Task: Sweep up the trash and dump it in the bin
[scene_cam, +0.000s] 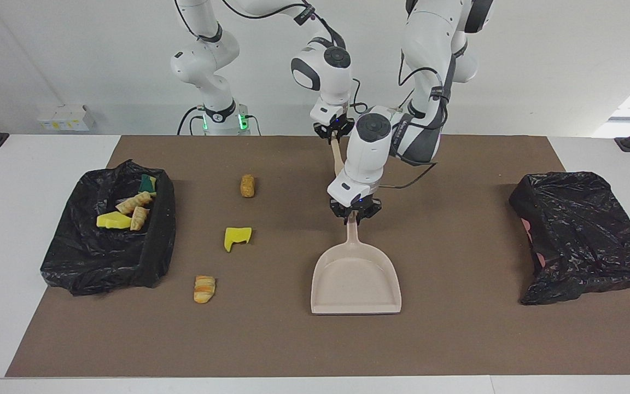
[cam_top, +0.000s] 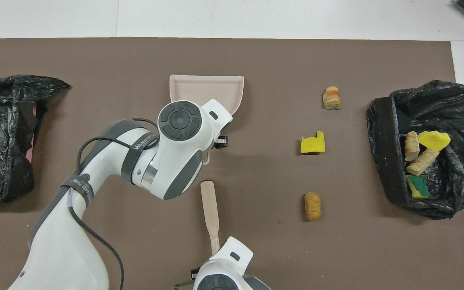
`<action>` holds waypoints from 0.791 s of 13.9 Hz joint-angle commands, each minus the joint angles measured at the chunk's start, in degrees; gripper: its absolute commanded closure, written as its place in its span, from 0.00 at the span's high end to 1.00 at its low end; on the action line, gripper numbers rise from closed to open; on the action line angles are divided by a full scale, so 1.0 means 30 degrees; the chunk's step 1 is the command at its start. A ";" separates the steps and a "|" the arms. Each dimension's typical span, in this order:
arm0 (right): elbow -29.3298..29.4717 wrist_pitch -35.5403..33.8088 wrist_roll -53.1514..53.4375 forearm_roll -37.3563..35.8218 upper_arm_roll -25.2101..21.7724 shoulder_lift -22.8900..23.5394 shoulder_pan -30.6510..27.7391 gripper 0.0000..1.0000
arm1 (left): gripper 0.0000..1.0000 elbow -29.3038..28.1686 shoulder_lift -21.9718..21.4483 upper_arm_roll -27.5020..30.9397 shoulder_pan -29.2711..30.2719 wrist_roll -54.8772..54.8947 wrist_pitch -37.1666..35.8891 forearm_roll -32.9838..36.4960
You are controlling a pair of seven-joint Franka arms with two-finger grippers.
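Across the tabletop, facing view: left end effector (scene_cam: 354, 214) pinched on the slim handle of the beige plastic dustpan (scene_cam: 356, 282), pan slightly off the brown mat (scene_cam: 457, 339). Right end effector (scene_cam: 334, 131) pressed together on the thin end of the long beige brush (scene_cam: 337, 158), close beside the left wrist. Risk of the two wrists knocking once both swing toward the right arm's end. Loose trash there, well apart from the pan: brown nugget (scene_cam: 247, 185), yellow sponge chunk (scene_cam: 237, 237), striped croissant piece (scene_cam: 204, 288). Four more scraps (scene_cam: 129, 210) already in the black-bagged bin (scene_cam: 74, 262).

From overhead: grip on the pan hidden under the left wrist. Brush gripped at its very end, so likely to twist or slip under sweeping load. Loose scraps light and rounded, apt to roll past the pan lip or scatter if swept hard. Soft bin rim apt to fold under the pan while dumping.
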 commanded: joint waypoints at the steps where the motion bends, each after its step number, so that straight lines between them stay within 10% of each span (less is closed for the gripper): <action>1: -0.0409 0.0120 0.2973 0.0169 0.0081 -0.1068 -0.0400 0.00 | 0.00 -0.0126 -0.0868 0.0035 0.0846 0.1592 -0.0664 0.0098; 11: -0.1846 -0.7343 0.9953 -0.2028 0.0081 -0.5027 -0.2036 0.00 | 0.00 -0.0388 -0.2155 0.0182 0.3162 1.3655 -0.4499 0.0244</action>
